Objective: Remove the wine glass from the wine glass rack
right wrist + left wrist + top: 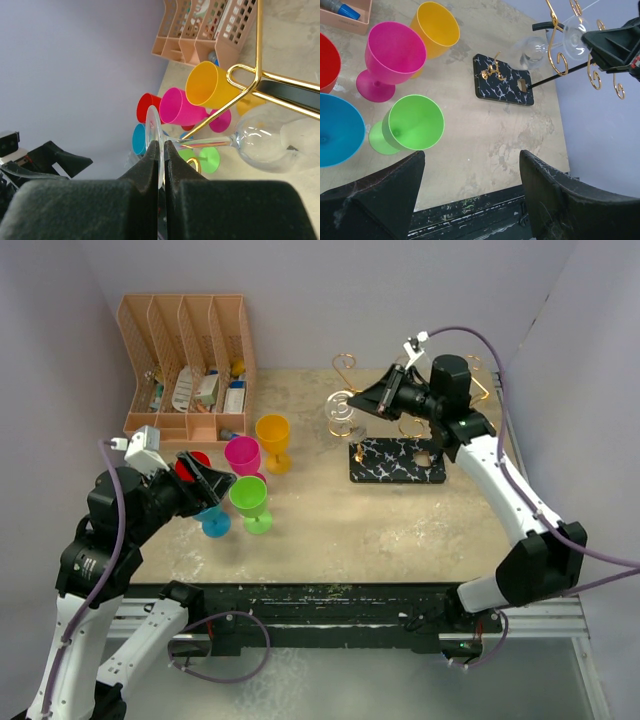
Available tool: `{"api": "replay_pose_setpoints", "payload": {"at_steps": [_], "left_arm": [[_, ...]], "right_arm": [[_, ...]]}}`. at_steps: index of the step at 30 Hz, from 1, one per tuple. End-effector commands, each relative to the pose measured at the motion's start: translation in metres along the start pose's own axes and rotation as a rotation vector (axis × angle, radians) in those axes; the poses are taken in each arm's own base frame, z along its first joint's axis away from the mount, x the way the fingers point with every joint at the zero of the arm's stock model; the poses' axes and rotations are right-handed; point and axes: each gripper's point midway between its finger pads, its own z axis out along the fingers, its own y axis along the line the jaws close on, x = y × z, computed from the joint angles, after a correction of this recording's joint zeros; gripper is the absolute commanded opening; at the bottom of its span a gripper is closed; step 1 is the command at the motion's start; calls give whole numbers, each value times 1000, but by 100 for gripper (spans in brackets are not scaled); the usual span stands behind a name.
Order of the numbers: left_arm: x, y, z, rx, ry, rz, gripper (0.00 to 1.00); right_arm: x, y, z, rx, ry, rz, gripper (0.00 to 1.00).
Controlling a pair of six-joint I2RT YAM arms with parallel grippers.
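Wine glass [260, 142], clear, is seen pinched by its round foot between the clenched fingers of the right gripper [160, 150], with its stem crossed by a gold wire arm of the wine glass rack [395, 460] at the table's right. Just left of the rack, an orange goblet [272, 435], pink goblet [243, 453] and green goblet [250, 495] are clustered before a file organiser [185, 360]. Above them the left gripper [215, 480] is held spread wide, empty.

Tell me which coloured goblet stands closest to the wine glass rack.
The yellow-orange goblet: rightmost of the five, on the side toward the wine glass rack; the other four stand farther left.
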Motion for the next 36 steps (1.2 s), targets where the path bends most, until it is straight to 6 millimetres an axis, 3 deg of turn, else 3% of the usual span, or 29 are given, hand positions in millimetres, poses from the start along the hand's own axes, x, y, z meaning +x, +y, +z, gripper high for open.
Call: {"api": "replay_pose_setpoints", "payload": {"at_steps": [1,8,16,31,36], "left_arm": [[-10,-9,3,29,-32,9,79],[-10,-15,4,54,-23,-14,79],[-15,-33,0,111,-10,-60,80],[-17,-49,-16,180,-12,-121,80],[-18,-55,-18,205,-10,-145,80]], "right_arm": [[-39,45,-35,-5,-198,-144,0],[-53,59,-69,75,-304,-253,0],[-38,86,-97,36,-265,-303,0],[-20,183,-145,-241,-219,-547,0],[-11,207,-149,-283,-227,-663,0]]}}
